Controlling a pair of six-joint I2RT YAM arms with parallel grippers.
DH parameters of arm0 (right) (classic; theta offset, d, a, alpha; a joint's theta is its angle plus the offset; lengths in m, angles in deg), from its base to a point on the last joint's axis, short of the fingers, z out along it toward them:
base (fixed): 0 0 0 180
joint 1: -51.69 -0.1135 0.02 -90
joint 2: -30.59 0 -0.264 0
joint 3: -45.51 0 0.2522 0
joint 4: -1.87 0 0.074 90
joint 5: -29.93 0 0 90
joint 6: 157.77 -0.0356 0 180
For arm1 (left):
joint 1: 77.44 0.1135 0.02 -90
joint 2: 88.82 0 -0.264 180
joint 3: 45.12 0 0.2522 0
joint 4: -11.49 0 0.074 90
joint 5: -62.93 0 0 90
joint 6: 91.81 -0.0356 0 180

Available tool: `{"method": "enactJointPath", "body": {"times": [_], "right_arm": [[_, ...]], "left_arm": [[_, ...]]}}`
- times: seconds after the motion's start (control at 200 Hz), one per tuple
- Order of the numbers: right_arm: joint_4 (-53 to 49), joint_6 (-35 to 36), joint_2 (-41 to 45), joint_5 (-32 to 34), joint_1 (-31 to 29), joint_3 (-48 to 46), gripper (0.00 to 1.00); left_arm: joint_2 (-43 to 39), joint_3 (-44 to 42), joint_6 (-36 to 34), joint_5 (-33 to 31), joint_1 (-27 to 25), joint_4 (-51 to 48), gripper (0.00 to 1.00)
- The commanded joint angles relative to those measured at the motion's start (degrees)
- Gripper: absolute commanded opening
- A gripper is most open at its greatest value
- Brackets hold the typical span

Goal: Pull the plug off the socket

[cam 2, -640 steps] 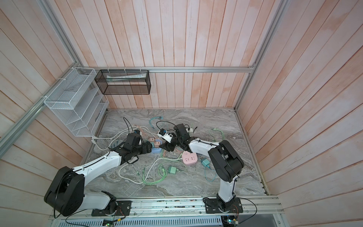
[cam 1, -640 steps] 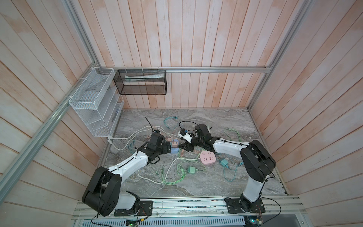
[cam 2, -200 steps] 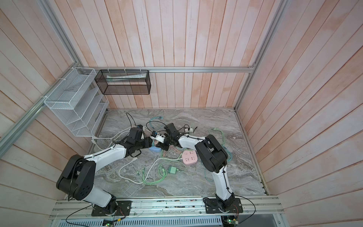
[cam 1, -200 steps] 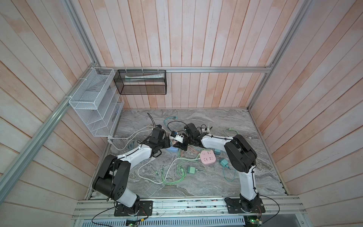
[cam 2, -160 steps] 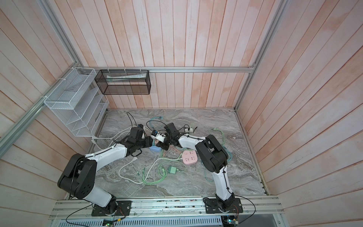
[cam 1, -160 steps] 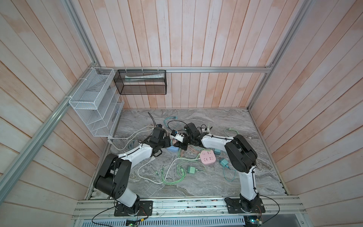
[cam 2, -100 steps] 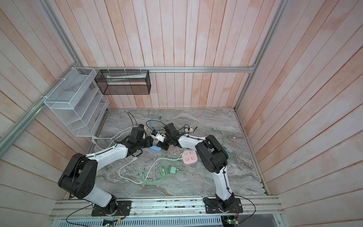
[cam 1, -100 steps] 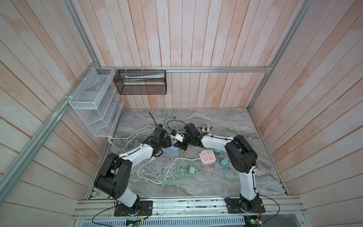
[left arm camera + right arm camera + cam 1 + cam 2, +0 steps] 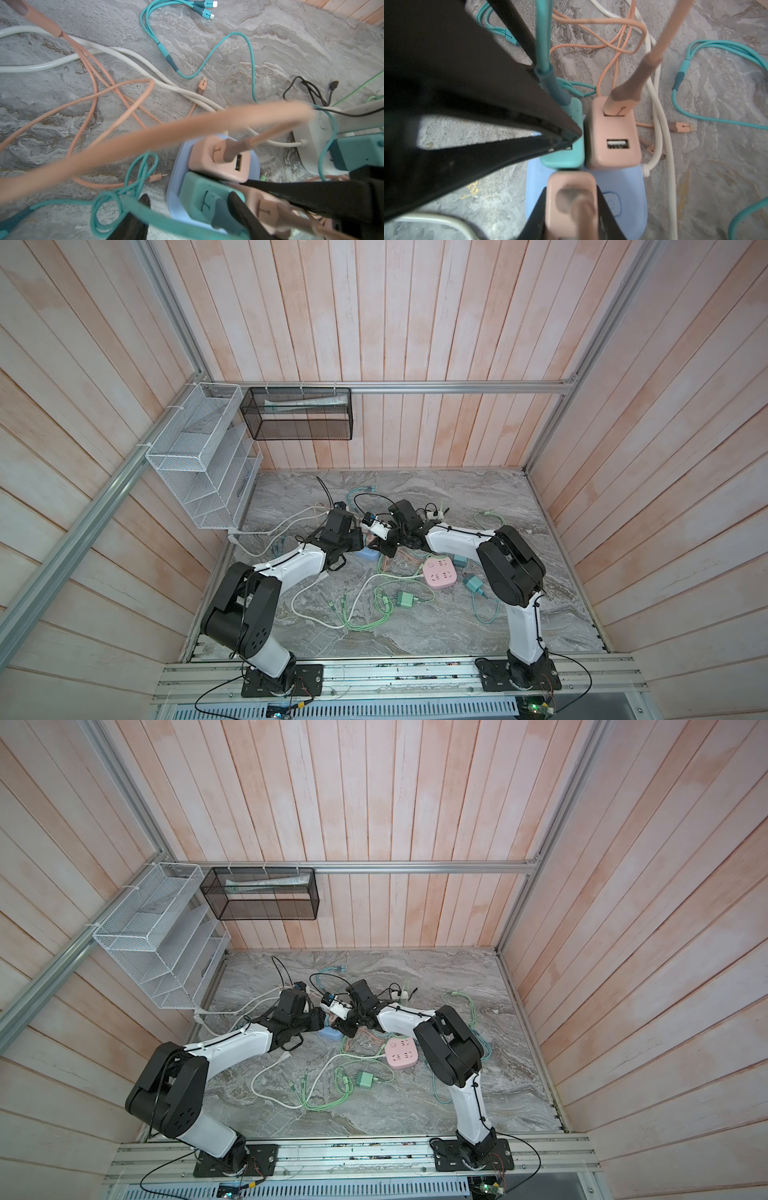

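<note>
Pale blue plastic socket block (image 9: 618,187) lies flat on the grey marbled tabletop (image 9: 716,166), amid loose cables. Three plugs stand in it, packed close: teal plastic charger plug (image 9: 562,153), far pink charger plug (image 9: 612,133), near pink plastic charger plug (image 9: 571,187).

Right gripper (image 9: 571,209): black fingers (image 9: 535,218) closed against both sides of the near pink plug, which sits on the block.

Left gripper (image 9: 187,197): fingers part-spread, straddling the teal plug's cable. One tip is over the teal plug's top face; the other looks clear of it. Firm hold there: cannot tell.
</note>
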Motion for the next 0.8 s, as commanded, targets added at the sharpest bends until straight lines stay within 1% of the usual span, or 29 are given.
{"method": "enactJointPath", "body": {"times": [0.0, 0.105, 0.255, 0.36, 0.435, 0.49, 0.705, 0.795], "right_arm": [[3.0, -0.1, 4.1, 0.9, -1.9, 1.9, 0.0], [2.4, 2.5, 4.5, 5.7, -3.9, 1.2, 0.0], [5.1, 1.3, 5.9, 8.3, -4.1, -1.3, 0.0], [5.4, 1.1, 6.2, 9.1, -4.3, -1.5, 0.0], [5.6, 1.3, 6.0, 8.8, -4.4, -1.3, 0.0], [6.2, 1.0, 5.8, 7.4, -4.5, -1.4, 0.0], [10.1, -3.2, 5.3, 2.6, -4.6, -2.9, 0.0], [10.6, -2.8, 5.2, 3.7, -5.6, -3.2, 0.0]], "left_arm": [[3.8, -1.4, -1.9, 1.1, -1.1, -7.3, 0.61], [4.5, -1.2, -1.7, 1.6, -1.1, -7.3, 0.61], [4.8, -1.1, -1.6, 1.9, -1.1, -7.1, 0.61], [4.9, -1.1, -1.6, 1.9, -1.1, -7.1, 0.61], [5.0, -1.1, -1.6, 2.0, -1.1, -7.0, 0.61], [5.1, -1.1, -1.5, 2.1, -1.1, -7.0, 0.61], [5.2, -1.0, -1.7, 2.7, -1.2, -6.8, 0.61], [5.4, -0.9, -1.8, 2.9, -1.2, -6.7, 0.61]]}}
